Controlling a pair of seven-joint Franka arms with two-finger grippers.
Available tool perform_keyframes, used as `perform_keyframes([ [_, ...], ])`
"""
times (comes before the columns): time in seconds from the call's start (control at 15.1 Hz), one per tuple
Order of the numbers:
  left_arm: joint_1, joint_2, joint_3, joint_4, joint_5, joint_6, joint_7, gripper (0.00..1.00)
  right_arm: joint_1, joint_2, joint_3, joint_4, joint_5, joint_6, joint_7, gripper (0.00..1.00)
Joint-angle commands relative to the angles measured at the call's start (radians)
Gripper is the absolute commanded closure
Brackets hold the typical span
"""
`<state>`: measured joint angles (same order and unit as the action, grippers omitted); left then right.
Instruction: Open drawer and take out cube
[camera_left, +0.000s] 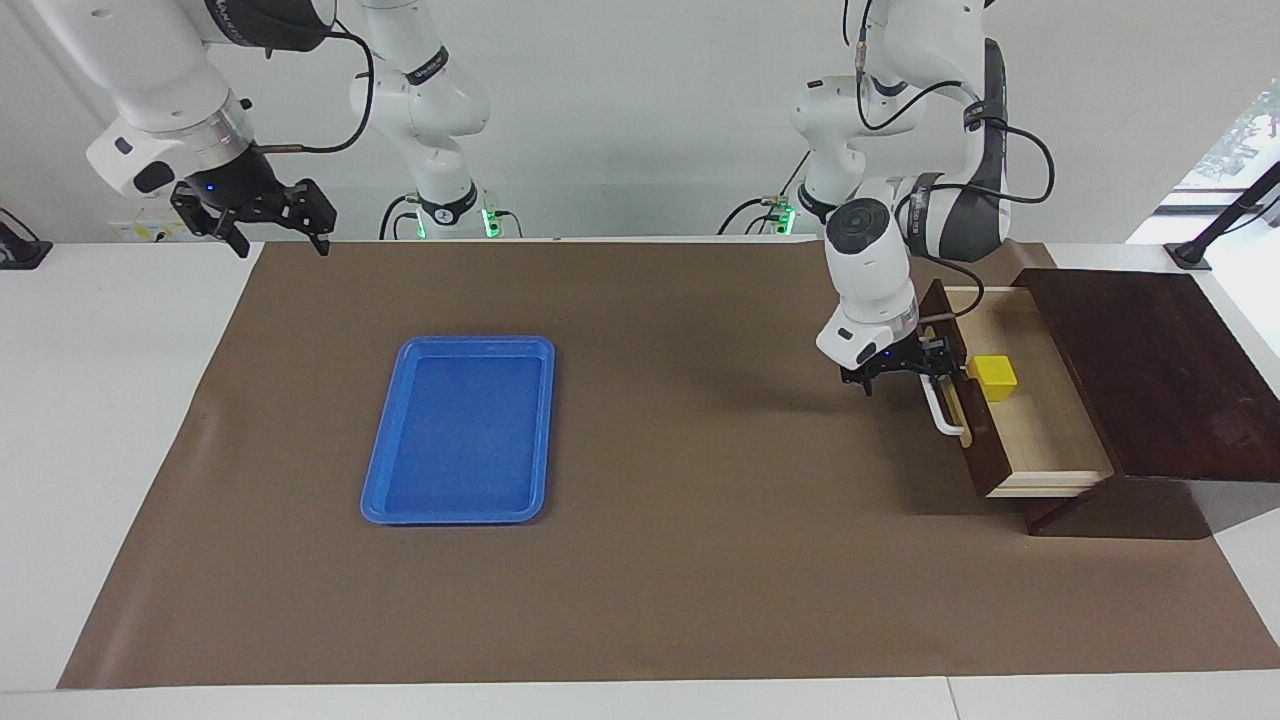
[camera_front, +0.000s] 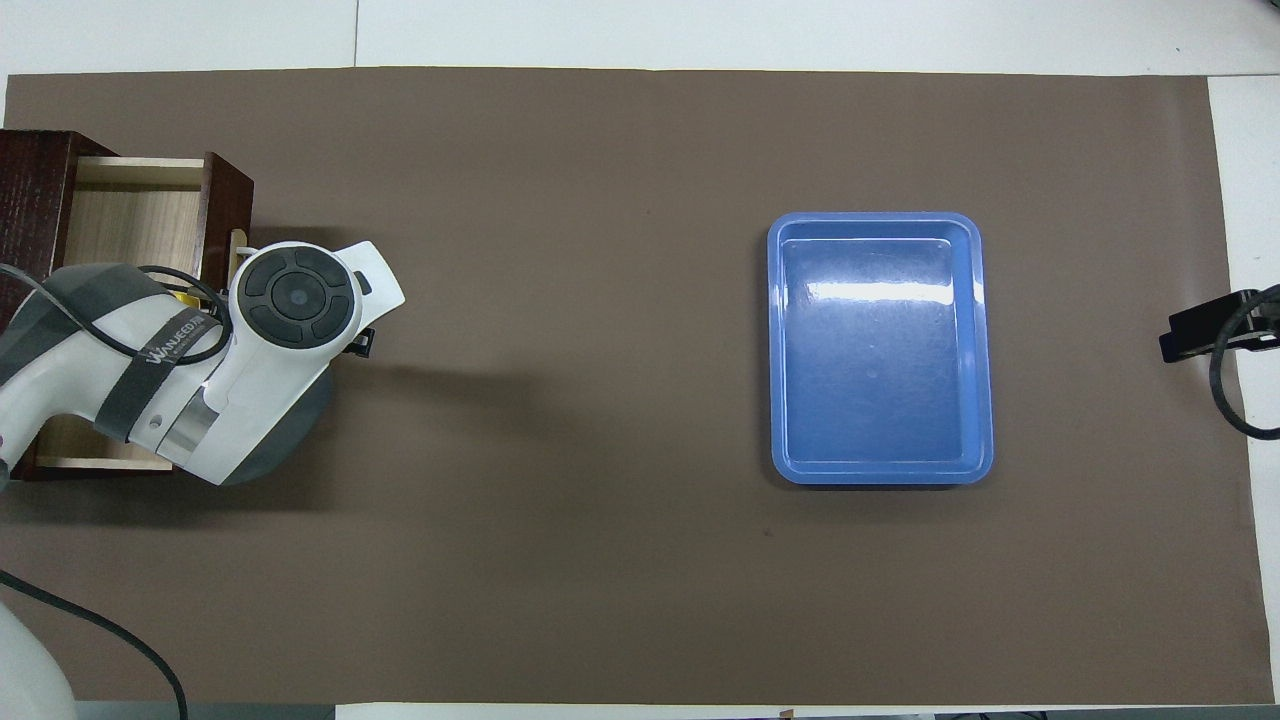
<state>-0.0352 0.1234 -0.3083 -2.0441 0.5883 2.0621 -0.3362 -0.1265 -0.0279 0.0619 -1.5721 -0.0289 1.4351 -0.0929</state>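
The dark brown drawer (camera_left: 1040, 440) stands pulled out of its dark wood box (camera_left: 1150, 370) at the left arm's end of the table. Its pale inside shows. The small yellow cube (camera_left: 992, 376) sits in the drawer, close to the drawer's front panel. My left gripper (camera_left: 935, 365) is in front of the drawer, at the end of the white bar handle (camera_left: 948, 415) nearer to the robots. In the overhead view the left arm's wrist (camera_front: 295, 295) covers the gripper and most of the cube (camera_front: 183, 296). My right gripper (camera_left: 265, 215) is open and empty, raised and waiting at the right arm's end.
A blue plastic tray (camera_left: 385, 455) lies empty on the brown mat (camera_left: 700, 560), toward the right arm's end; it also shows in the overhead view (camera_front: 775, 350). White table shows around the mat.
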Motion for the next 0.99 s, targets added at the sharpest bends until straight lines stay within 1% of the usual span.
perform_keyframes([
  [0.0,-0.011,-0.008,-0.031,-0.001,-0.027,-0.016,-0.009,0.0,-0.015,-0.015,0.007,-0.022,0.007,0.016,0.012,0.0],
  [0.26,-0.011,-0.008,-0.032,0.002,-0.027,-0.022,-0.003,0.0,-0.015,-0.015,0.007,-0.022,0.007,0.016,0.012,0.0],
  [0.4,-0.009,-0.014,-0.032,0.013,-0.028,-0.045,0.003,0.0,-0.015,-0.015,0.007,-0.022,0.007,0.015,0.012,0.0],
  [0.53,-0.008,-0.011,-0.032,0.074,-0.062,-0.095,0.008,0.0,-0.015,-0.015,0.007,-0.022,0.007,0.015,0.012,0.0],
  [0.66,-0.006,-0.001,-0.031,0.177,-0.135,-0.173,0.008,0.0,-0.015,-0.015,0.007,-0.022,0.007,0.015,0.012,0.0],
  [0.79,0.004,-0.002,-0.023,0.289,-0.244,-0.256,0.002,0.0,-0.015,-0.015,0.007,-0.022,0.007,0.015,0.012,0.0],
  [0.86,0.006,-0.005,-0.009,0.339,-0.281,-0.292,0.0,0.0,-0.015,-0.017,0.007,-0.022,0.007,0.015,0.012,0.0],
  [0.93,0.009,-0.01,0.032,0.381,-0.291,-0.319,0.002,0.0,-0.015,-0.015,0.007,-0.022,0.007,0.015,0.012,0.0],
])
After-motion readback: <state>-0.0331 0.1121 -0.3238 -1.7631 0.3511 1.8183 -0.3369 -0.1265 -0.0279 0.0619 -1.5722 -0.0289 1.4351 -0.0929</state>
